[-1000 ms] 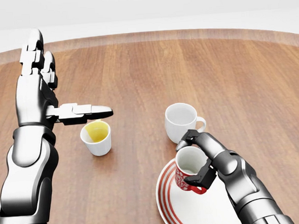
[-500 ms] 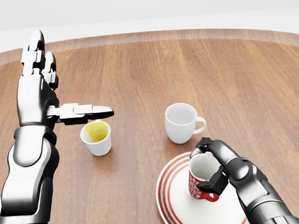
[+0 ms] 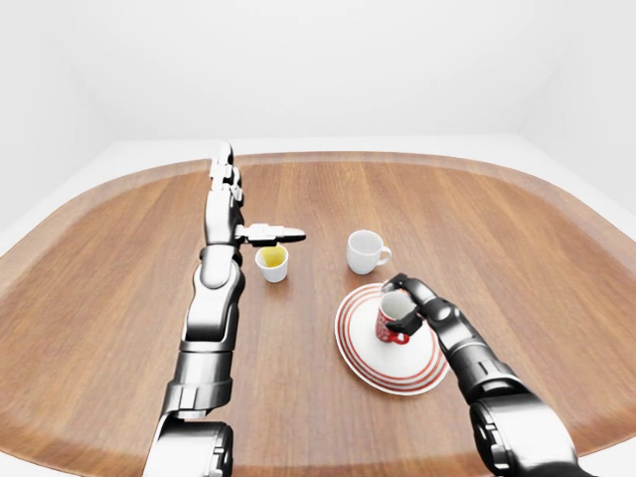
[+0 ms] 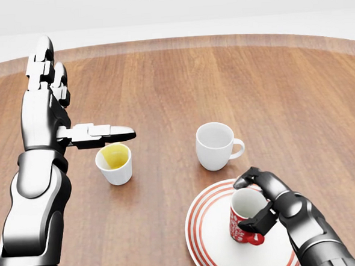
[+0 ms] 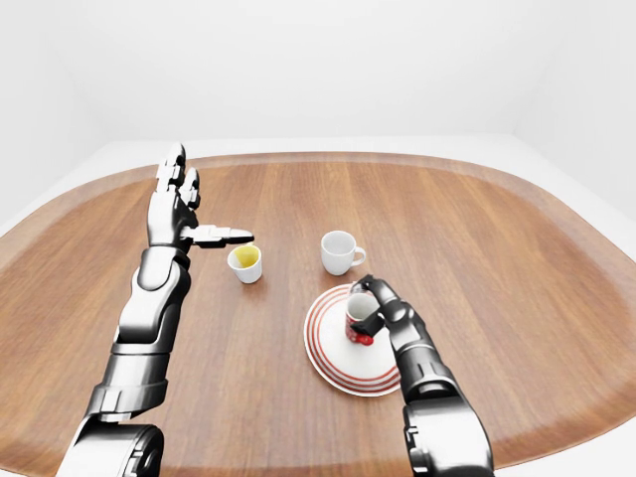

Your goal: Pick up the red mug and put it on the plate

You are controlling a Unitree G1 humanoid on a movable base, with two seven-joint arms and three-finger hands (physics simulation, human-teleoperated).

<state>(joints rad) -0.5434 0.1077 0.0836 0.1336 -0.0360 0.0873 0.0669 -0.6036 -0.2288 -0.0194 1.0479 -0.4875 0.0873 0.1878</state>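
Note:
The red mug (image 4: pixel 245 219), white inside, is upright over the white plate with red rings (image 4: pixel 209 233) at the bottom right of the head view. My right hand (image 4: pixel 255 202) is shut on the mug, fingers wrapped over its rim and side. The mug's base shows below the hand, down at the plate. My left hand (image 4: pixel 61 110) is open at the left, fingers stretched flat, with its thumb (image 4: pixel 99 133) pointing right just above a small white cup with a yellow inside (image 4: pixel 114 163).
A white mug (image 4: pixel 215 145) with its handle to the right stands just above the plate. The round wooden table (image 3: pixel 119 288) has a raised rim, and the pale floor lies beyond it. My left forearm (image 4: pixel 34 208) runs down the left edge.
My right hand has carried the red mug rightward and down, from the plate's left rim to its middle. The left arm has stayed still.

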